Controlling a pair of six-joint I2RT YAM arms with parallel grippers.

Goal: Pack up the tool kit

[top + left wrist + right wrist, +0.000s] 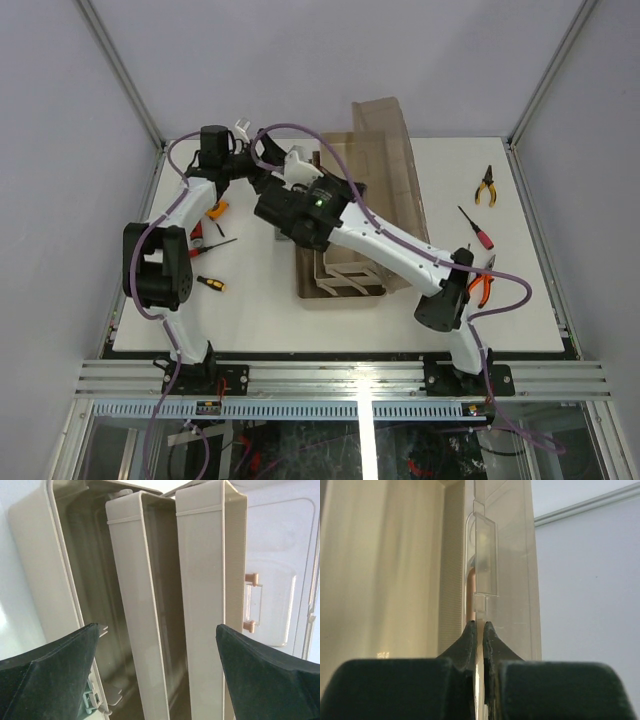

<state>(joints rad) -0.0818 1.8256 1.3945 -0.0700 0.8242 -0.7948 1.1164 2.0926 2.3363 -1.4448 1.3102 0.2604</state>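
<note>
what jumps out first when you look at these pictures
The open beige plastic toolbox sits at mid-table, both arms bent over it. The right tool is pinched shut on the edge of its clear plastic lid, while the left tool hangs open above the box's long compartments. Hand tools lie loose on either side, such as the yellow-handled pliers far right.

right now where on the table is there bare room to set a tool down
Bare table runs in front of the toolbox, along the near edge. Another free patch lies between the open lid and the yellow pliers. The left side is crowded: screwdrivers lie beside the left arm.
</note>
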